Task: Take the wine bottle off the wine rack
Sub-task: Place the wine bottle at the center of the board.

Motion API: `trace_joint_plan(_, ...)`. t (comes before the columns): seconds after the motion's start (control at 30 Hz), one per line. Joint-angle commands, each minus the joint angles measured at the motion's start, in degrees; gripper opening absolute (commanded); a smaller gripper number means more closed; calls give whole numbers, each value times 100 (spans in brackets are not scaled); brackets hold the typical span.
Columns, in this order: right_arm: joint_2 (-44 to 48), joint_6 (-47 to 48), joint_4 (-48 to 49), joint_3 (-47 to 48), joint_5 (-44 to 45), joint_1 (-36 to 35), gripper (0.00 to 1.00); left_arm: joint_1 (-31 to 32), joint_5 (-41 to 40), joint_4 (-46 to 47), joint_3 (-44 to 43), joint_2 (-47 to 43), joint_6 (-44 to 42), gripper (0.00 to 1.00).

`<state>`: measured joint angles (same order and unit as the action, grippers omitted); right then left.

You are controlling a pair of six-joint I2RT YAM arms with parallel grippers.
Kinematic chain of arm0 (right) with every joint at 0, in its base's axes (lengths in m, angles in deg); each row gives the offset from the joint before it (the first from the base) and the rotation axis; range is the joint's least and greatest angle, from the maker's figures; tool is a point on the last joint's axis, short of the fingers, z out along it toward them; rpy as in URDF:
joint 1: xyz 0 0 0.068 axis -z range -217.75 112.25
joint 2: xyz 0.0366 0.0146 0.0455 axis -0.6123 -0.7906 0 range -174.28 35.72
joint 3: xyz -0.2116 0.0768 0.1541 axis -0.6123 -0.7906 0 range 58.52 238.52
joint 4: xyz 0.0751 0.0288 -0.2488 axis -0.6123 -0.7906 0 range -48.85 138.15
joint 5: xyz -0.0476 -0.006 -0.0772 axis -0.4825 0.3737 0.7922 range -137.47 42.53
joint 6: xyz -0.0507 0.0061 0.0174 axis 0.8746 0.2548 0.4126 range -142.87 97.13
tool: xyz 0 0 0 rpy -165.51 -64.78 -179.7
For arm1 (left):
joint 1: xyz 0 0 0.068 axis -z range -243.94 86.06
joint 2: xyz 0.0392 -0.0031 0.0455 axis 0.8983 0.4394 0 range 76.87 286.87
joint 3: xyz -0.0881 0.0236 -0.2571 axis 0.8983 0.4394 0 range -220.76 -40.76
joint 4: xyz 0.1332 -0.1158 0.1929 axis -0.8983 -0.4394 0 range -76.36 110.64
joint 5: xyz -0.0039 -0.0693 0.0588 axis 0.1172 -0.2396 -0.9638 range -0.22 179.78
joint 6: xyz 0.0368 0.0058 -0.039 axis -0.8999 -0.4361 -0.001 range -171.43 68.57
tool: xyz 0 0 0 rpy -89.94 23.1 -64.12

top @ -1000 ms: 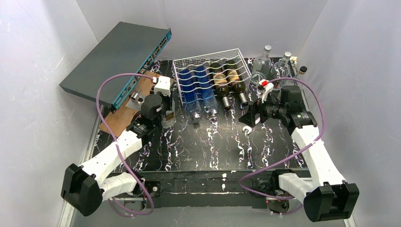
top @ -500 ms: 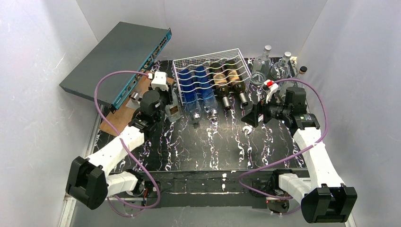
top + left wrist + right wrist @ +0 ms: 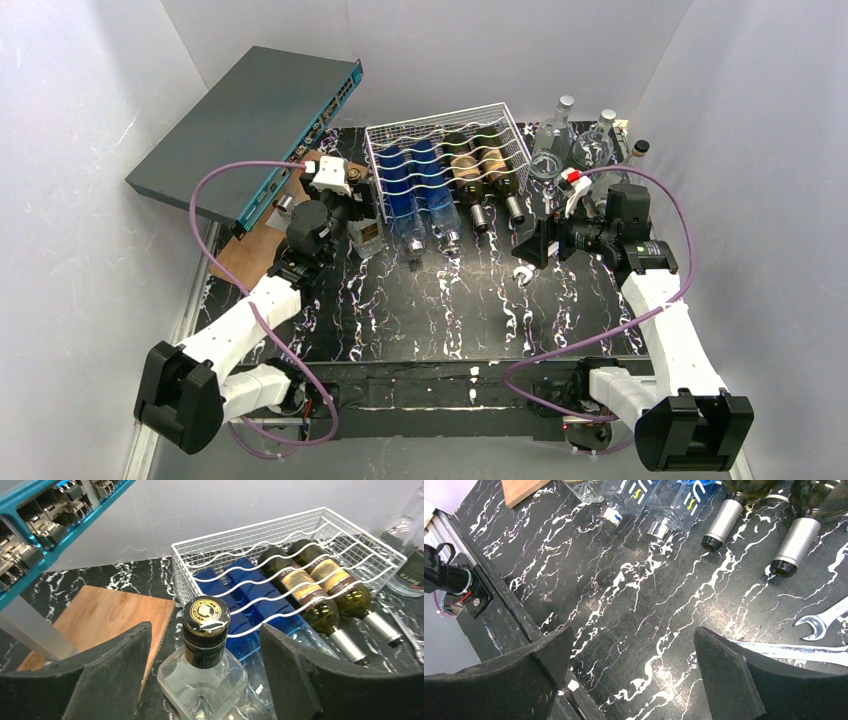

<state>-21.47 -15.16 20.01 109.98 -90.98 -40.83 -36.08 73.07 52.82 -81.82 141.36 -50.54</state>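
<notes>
Showing the left gripper opened over the last second and rose slightly. Its dark padded fingers are spread wide on either side of an upright clear glass bottle, touching neither side. The right gripper, equally wide open and empty, has shifted only slightly. It hangs over the bare surface in front of the bottle necks.

Neither move has yet reached the task's object. One wine bottle and a second wine bottle lie in the two right-hand cradles. The rack sits at the middle of the far edge, and their necks project toward the near edge. The right gripper appears the better placed to take one.

- **Rack:** thin white wire, with wavy rows forming the cradles.
- **Wine bottles:** dark green glass, tan paper labels, smooth silver foil necks.
- **Clear glass bottle:** square-shouldered, with a black neck band and an embossed cap.
- **Blue bottles:** these fill the left cradles.
- **Surface:** glossy black, veined white.
</notes>
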Motion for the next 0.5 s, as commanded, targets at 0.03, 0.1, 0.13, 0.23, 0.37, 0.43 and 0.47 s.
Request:
trace_joint_plan(0.03,59,165,120,50,-260,68,98,-26,298,-86,86,-480,-22,89)
trace_joint_plan(0.1,50,297,28,92,-288,85,98,-24,386,-527,41,-659,120,98)
trace_joint_plan(0.13,38,355,-18,121,-278,93,98,-22,500,-723,11,-758,175,98)
trace_joint_plan(0.23,0,490,-158,223,-237,95,98,-34,684,-1253,-30,-1114,426,98)
trace_joint_plan(0.37,-44,675,-320,312,-226,104,98,-34,762,-2382,-327,-1474,810,98)
trace_joint_plan(0.43,-63,793,-405,349,-196,100,98,-35,719,-3075,-587,-1582,960,98)
trace_joint_plan(0.47,-78,861,-445,363,-194,104,98,-35,740,-3520,-749,-1610,1010,98)
